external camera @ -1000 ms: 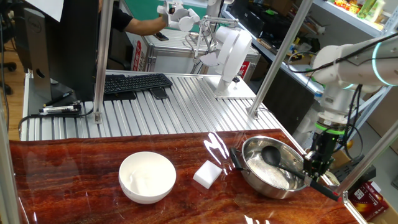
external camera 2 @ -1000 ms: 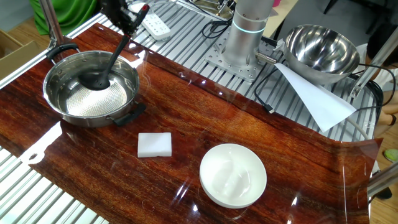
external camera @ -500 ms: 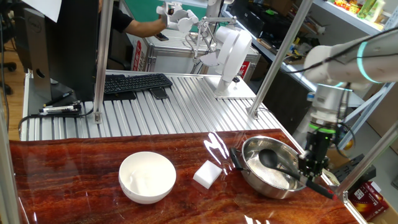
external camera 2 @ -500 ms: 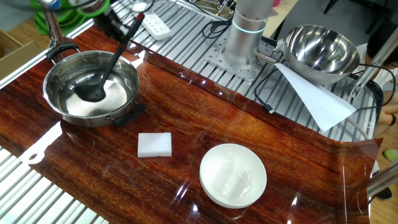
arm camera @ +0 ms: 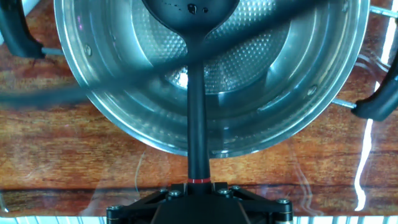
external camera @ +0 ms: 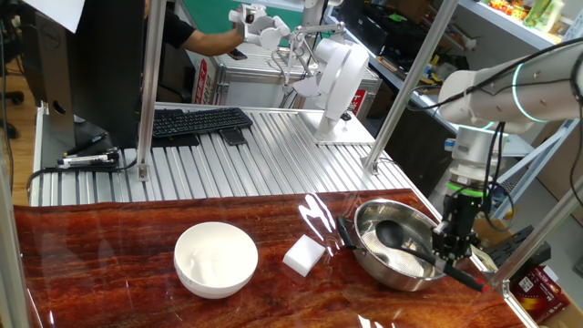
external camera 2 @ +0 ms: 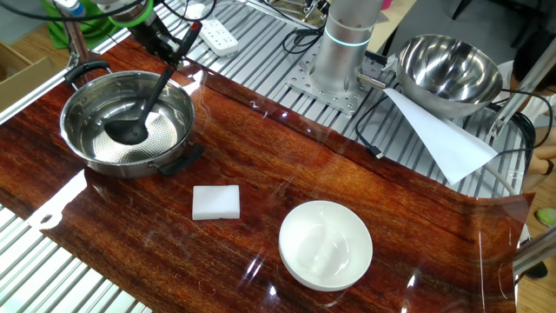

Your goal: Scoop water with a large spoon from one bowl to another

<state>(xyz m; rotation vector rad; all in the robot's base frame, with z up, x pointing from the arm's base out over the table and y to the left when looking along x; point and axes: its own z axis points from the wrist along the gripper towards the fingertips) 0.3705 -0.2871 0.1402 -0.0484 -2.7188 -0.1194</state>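
The tool [arm camera: 198,190] is pinching the large spoon [external camera 2: 143,106] by its handle end, at the red mark, and is dipping the cup inside the steel bowl [external camera 2: 82,96], where the water [arm camera: 249,81] is showing only as sheen. This looks like the filling step. Next the cup is needing a level lift over the rim, then a carry across the desk [external camera 2: 287,165] to the white bowl [external camera 2: 326,244], sitting well apart. The white block [external camera 2: 215,202] is lying between the bowls, near that path.
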